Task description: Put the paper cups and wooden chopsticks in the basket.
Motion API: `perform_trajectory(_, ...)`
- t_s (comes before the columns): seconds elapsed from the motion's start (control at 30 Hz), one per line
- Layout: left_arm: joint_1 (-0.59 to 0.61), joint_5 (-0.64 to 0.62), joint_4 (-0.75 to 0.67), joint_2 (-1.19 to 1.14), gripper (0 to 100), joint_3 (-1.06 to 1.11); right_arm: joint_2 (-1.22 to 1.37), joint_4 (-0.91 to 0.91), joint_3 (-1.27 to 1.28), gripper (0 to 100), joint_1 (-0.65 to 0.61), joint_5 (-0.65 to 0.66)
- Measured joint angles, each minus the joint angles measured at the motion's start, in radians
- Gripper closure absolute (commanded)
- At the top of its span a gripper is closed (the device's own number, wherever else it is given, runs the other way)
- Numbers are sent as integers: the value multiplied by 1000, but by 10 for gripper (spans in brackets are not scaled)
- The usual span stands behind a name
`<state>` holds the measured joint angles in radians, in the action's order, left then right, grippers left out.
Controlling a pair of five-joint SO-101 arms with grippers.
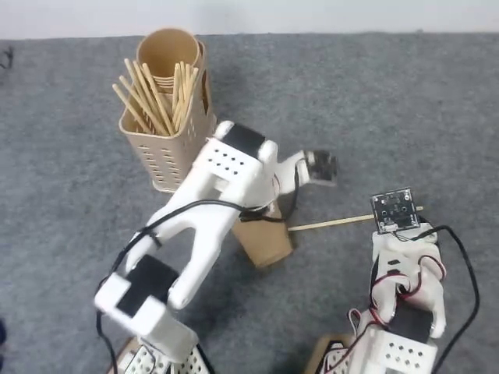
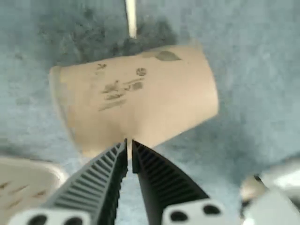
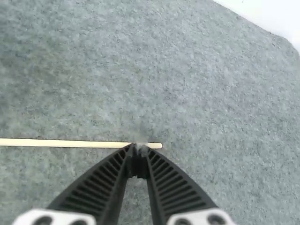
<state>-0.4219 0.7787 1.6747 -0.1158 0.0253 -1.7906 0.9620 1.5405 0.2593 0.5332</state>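
A paper cup [image 2: 140,93] lies on its side on the grey carpet, partly under the left arm [image 1: 226,175] in the high view [image 1: 269,241]. My left gripper [image 2: 129,144] is shut, its tips right at the cup's side wall. A single wooden chopstick [image 1: 331,223] lies flat to the right of the cup. My right gripper [image 3: 138,149] is shut above this chopstick [image 3: 65,143] near its far end. The beige slotted basket [image 1: 168,148] stands at the back left, with several chopsticks [image 1: 156,97] and stacked paper cups [image 1: 168,54] in it.
The right arm [image 1: 401,273] rises from the table's front right corner. Bare grey carpet [image 1: 405,109] stretches across the back right. The carpet's far edge meets a pale surface [image 3: 272,14].
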Motion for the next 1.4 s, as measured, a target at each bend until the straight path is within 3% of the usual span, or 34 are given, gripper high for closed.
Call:
perform_trajectory(0.2,138,-249,-126,143,989,-86,0,0,0,986,0,0)
perform_trajectory(0.33,206,-321,-258,114,989,-35,0,0,0,990,0,-3)
perform_trajectory(0.47,233,-321,-364,-26,989,12,0,68,-9,990,-74,-6)
perform_trajectory(0.67,241,-295,-437,-207,989,15,-12,252,-143,990,-422,109)
perform_trajectory(0.93,241,-262,-448,-245,989,20,-3,404,-253,990,-706,222)
perform_trajectory(1.4,219,-249,-491,-319,989,20,423,331,-359,990,-924,270)
